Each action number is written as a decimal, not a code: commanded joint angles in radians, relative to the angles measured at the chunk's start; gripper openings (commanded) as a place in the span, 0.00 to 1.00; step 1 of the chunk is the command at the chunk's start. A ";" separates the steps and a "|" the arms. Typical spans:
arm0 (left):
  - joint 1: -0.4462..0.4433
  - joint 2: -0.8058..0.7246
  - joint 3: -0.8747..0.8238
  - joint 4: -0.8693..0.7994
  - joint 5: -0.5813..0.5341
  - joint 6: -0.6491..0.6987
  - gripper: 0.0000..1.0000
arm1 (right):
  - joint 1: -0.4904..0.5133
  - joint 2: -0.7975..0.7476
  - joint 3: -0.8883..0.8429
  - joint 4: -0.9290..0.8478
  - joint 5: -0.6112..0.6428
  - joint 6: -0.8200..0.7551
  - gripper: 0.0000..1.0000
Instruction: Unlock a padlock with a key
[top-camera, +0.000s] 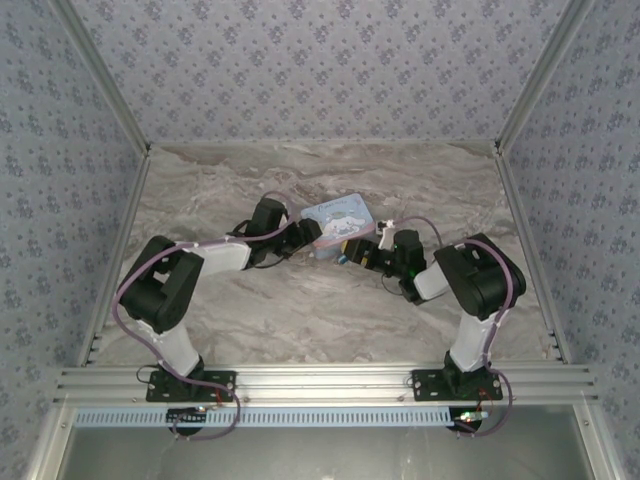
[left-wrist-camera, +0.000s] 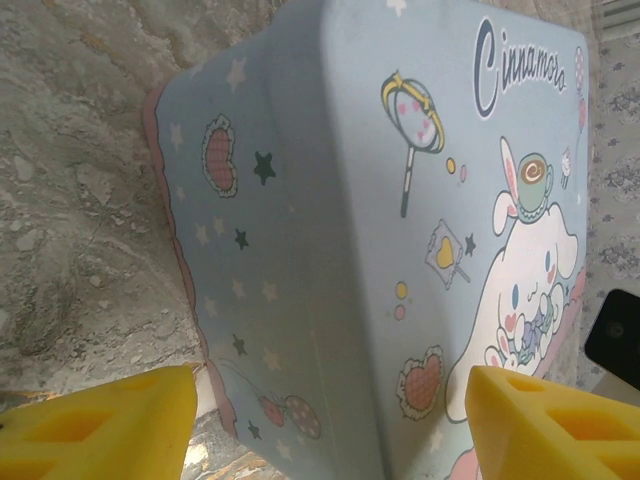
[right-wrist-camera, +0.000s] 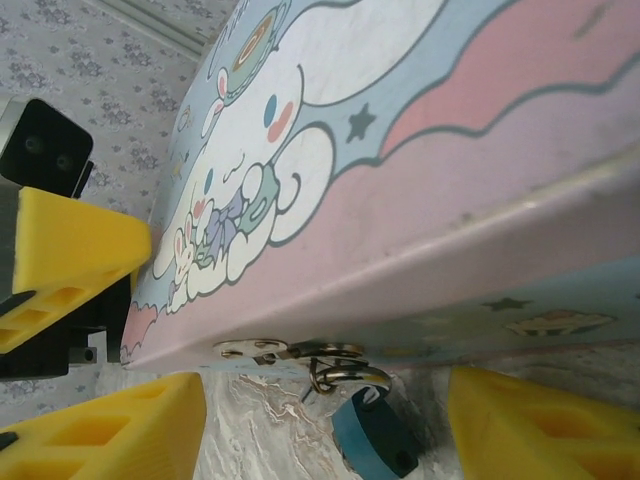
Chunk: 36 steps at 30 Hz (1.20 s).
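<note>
A tiny blue padlock (right-wrist-camera: 375, 440) hangs by its thin metal shackle from the hasp (right-wrist-camera: 300, 352) on the front edge of a light-blue cartoon tin (right-wrist-camera: 420, 150). It hangs above the marble just below the tin's rim. My right gripper (right-wrist-camera: 325, 395) is open, its yellow fingers either side of the padlock and clear of it. My left gripper (left-wrist-camera: 330, 385) is open too, straddling a corner of the tin (left-wrist-camera: 340, 230) with a sliver of table showing beside one finger. From above, both grippers (top-camera: 312, 238) (top-camera: 352, 252) meet at the tin's near edge. The key is out of view.
The tin (top-camera: 340, 220) lies mid-table on the marble top (top-camera: 300, 310). Patterned walls and metal frame posts (top-camera: 520, 130) close in the back and sides. The left gripper's yellow finger (right-wrist-camera: 70, 260) reaches over the lid's corner, close to my right gripper.
</note>
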 joint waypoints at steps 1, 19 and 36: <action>0.002 0.013 -0.026 0.033 0.000 0.002 0.70 | 0.015 0.029 0.024 0.037 -0.014 0.016 0.64; 0.002 0.029 -0.052 0.055 -0.007 -0.005 0.67 | 0.011 0.053 -0.008 0.148 -0.012 0.025 0.44; 0.002 0.025 -0.055 0.054 -0.011 -0.006 0.66 | 0.007 0.062 -0.017 0.147 -0.017 0.026 0.21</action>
